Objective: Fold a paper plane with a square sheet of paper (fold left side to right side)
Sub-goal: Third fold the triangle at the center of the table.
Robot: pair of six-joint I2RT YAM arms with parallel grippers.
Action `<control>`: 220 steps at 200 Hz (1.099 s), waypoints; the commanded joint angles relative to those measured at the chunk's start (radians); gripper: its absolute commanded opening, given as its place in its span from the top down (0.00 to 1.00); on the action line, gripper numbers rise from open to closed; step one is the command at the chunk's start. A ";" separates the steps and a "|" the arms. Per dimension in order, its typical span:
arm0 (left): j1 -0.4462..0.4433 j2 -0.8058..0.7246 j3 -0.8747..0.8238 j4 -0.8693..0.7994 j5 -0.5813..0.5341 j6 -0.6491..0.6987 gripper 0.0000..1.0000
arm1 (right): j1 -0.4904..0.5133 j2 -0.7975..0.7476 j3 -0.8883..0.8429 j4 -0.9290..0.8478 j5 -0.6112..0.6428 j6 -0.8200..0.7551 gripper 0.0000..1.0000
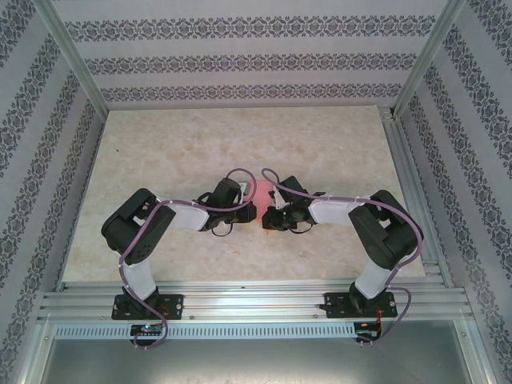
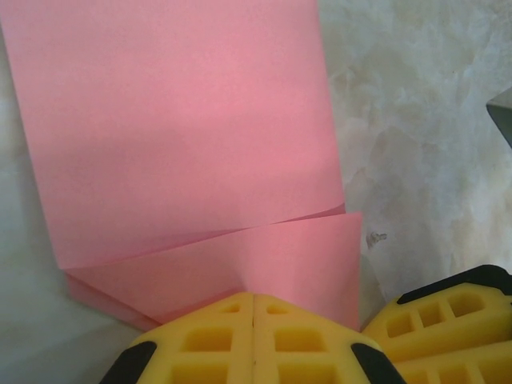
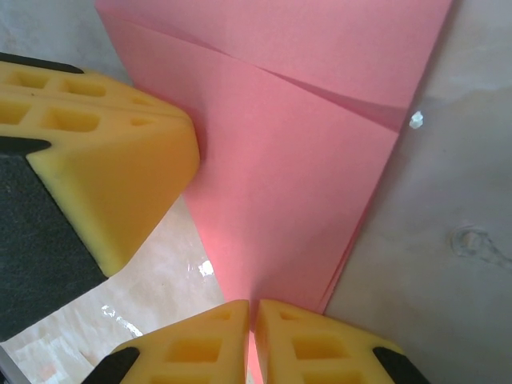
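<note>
Pink paper sheet [image 2: 176, 120]: partly folded, light, limp, easily creased or torn; take hold at edges. Left gripper [image 2: 254, 300] fully closed, apparently pinching flap edge. Right gripper [image 3: 252, 310] pinched on layered end.

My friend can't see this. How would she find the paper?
Look at the marbled table, in the middle where the two robot arms meet. The pink paper lies there between the left gripper and the right gripper. It's the only pink thing, with folded layers.
</note>
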 commanded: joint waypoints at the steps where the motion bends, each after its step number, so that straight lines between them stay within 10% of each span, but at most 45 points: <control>1: 0.004 0.005 0.014 -0.065 -0.120 0.071 0.97 | 0.012 0.048 -0.050 -0.178 0.090 -0.018 0.86; 220: 0.204 0.037 0.001 0.008 -0.126 0.071 0.95 | 0.012 0.048 -0.046 -0.189 0.084 -0.026 0.86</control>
